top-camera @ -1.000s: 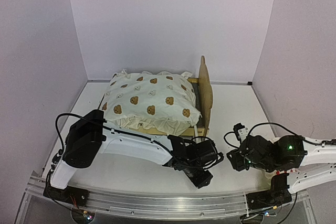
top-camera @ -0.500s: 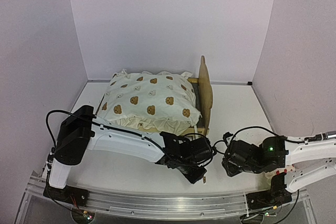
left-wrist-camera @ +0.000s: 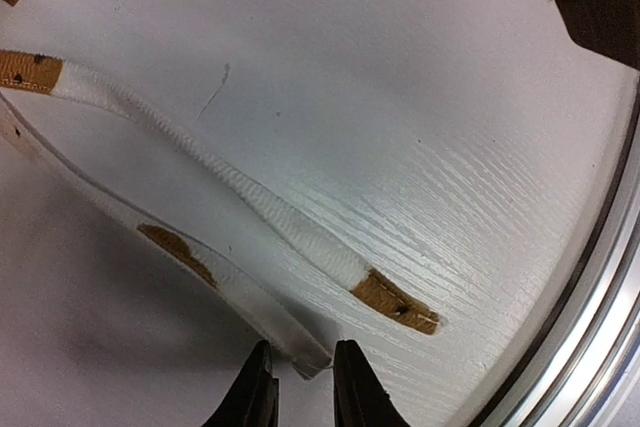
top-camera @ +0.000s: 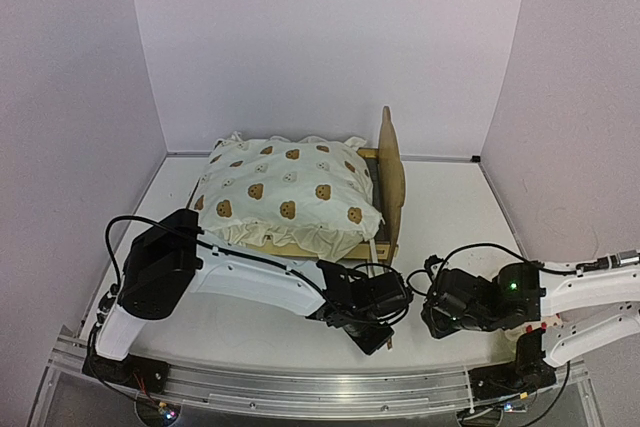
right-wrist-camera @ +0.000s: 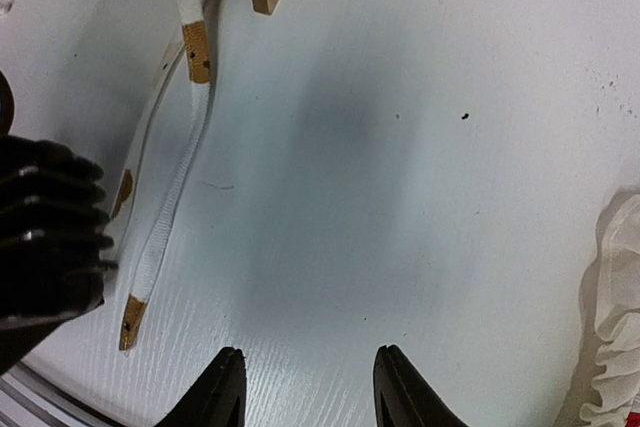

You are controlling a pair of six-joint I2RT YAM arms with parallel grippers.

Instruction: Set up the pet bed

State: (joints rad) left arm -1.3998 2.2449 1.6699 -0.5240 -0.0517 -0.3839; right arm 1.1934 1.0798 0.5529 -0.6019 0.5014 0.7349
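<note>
Left tool (left-wrist-camera: 303, 399) has narrowed its jaws in the last second and is now closing them on the loose end of a tie (left-wrist-camera: 230, 287) at the bottom centre of its wrist view. A second tie (left-wrist-camera: 280, 222), ribbed with tan ends, lies just beside it on the desk (top-camera: 450, 207), free. In the overhead view this tool (top-camera: 375, 332) sits low and centre, a little nearer the bed than a second ago.

Right tool (right-wrist-camera: 312, 392) has slid leftward toward it over the same second. Its jaws stand apart with nothing between them, above bare desk, and both ties run down the left side of its view.

Further out, the pet bed (top-camera: 392, 177) stands in the middle of the overhead view. The bear-print cushion (top-camera: 285, 192) is already laid in it, and its ties trail off the near right corner.

The laying-in looks done. The coming pinch suggests that fastening the cushion to the frame is starting, with the right tool placed to take the other tie.
</note>
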